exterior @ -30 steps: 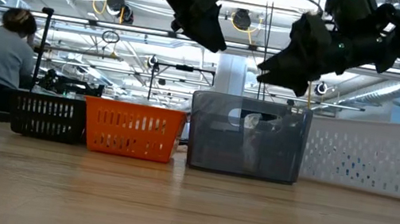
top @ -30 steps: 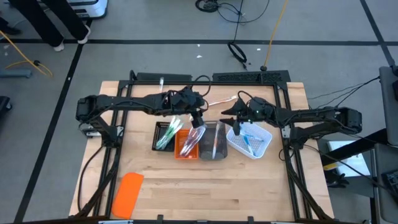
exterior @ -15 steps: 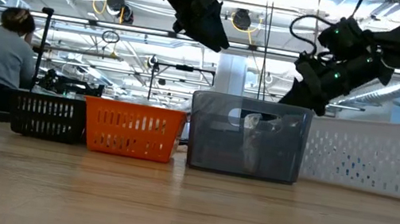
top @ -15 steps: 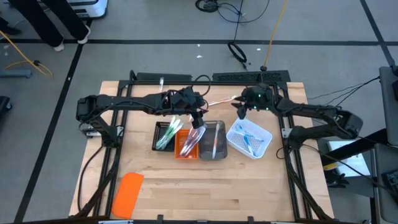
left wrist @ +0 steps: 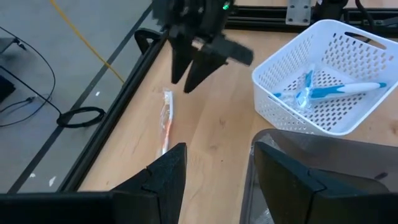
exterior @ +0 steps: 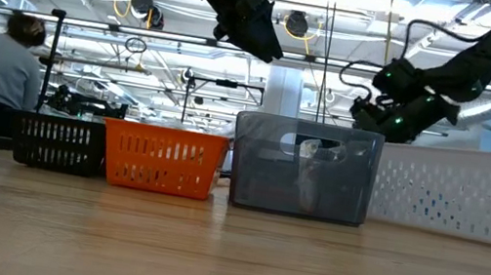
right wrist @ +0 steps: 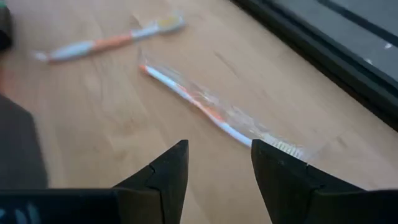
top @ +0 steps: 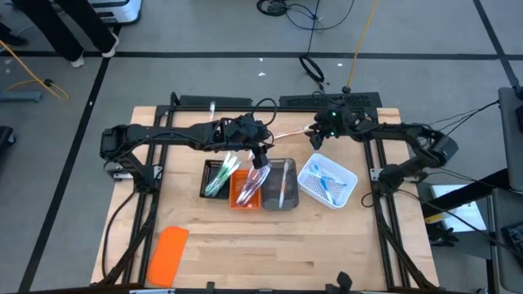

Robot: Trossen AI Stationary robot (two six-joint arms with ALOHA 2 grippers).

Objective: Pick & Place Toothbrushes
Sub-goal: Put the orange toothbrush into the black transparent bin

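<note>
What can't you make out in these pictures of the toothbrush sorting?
- Grey tray, low view: contents are a pale blur behind its tinted wall.
- Black tray, high view: how many toothbrushes it holds is too small to count.
- Left gripper, high view: it covers part of the orange tray.

Left arm stretched across toward the middle, gripper [top: 260, 155] held up high, fingers [left wrist: 166, 180] apart, nothing between. Right arm bent back toward the far edge, gripper [top: 315, 136] pointing down, fingers [right wrist: 165, 171] apart.
</note>
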